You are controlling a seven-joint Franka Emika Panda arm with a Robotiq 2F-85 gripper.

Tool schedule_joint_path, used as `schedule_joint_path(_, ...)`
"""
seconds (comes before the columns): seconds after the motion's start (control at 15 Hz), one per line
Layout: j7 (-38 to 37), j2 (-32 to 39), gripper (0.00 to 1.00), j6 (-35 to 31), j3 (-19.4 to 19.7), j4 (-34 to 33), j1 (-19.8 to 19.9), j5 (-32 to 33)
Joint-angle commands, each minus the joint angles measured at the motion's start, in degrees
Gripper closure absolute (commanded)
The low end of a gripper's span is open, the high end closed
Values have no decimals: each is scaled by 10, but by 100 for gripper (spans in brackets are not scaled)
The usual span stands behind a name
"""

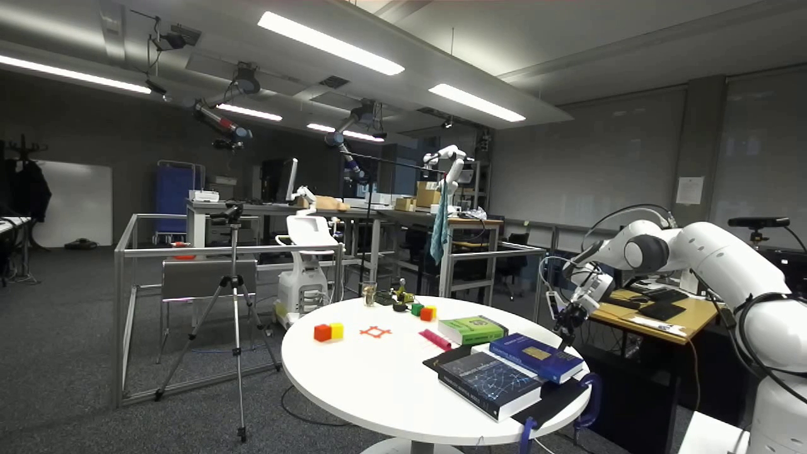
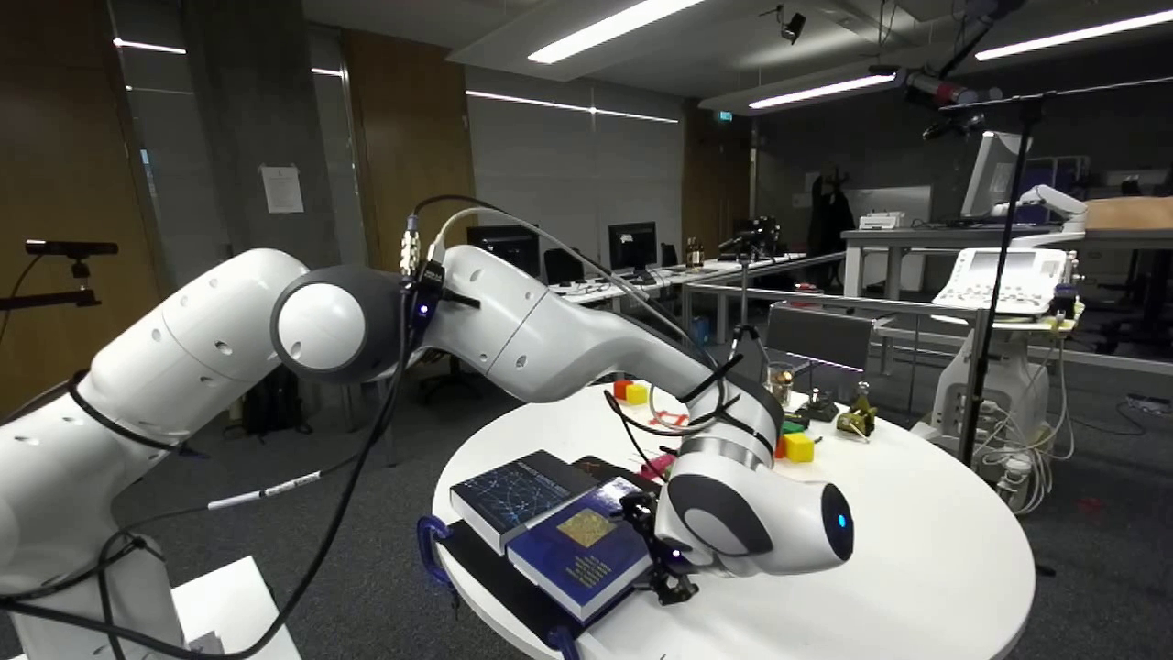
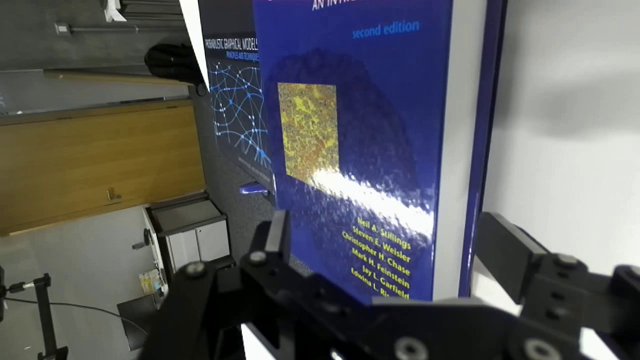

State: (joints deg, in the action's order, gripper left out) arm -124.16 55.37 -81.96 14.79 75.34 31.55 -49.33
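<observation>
In the wrist view, my fingers (image 3: 507, 255) stand wide apart, holding nothing; whether they touch the blue book (image 3: 370, 130), I cannot tell. It lies ahead, framed between them, its long axis running away from me, near the edge of a round white counter (image 1: 353, 372). A dark book (image 2: 522, 495) just beside its spine crowds that side; a blue clamp (image 1: 596, 397) sits on the counter's edge, a green book (image 1: 473, 329) nearer the middle.
</observation>
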Motion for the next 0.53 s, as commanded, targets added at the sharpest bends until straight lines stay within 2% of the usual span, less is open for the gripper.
schedule_joint_path(0.0,-7,24,0,37,-10,-39,21,-19)
schedule_joint_path(0.47,-5,53,0,75,-18,-67,36,-37)
